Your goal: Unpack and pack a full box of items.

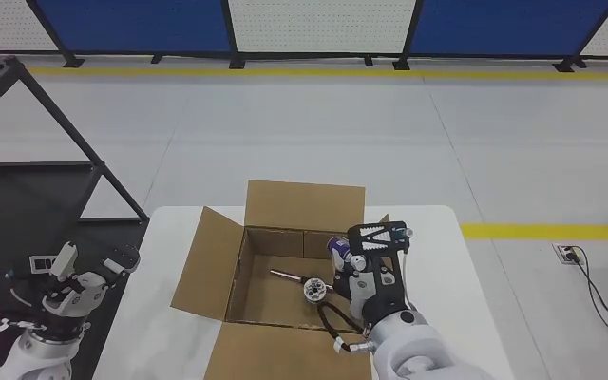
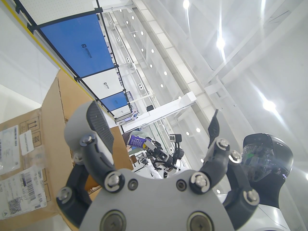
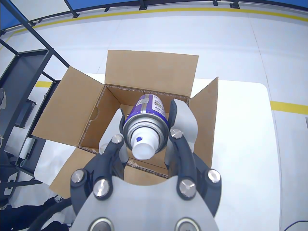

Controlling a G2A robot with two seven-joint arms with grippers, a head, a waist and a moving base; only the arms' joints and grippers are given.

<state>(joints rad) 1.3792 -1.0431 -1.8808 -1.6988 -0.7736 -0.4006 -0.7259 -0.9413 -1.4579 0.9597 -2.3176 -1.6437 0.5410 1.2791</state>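
The right gripper's (image 3: 147, 117) fingers (image 3: 183, 118) are clamped on the can (image 3: 150, 106), one pad on each side of its round body just below the shoulder. This is probably because the straight wall gives a surer hold than the tapered top. The can is smooth metal, purple with a printed label, a silver rim and a white plastic cap facing the wrist. Its base points down into the box (image 3: 151, 70), above the opening by the right wall. The box is labelled corrugated cardboard, its flaps splayed over the white table (image 3: 240, 126). On its floor lie a round item (image 1: 313, 290) and a thin rod (image 1: 283, 276). The left gripper (image 2: 156, 121), fingers apart and empty, sits off to the box's left, likely kept clear.
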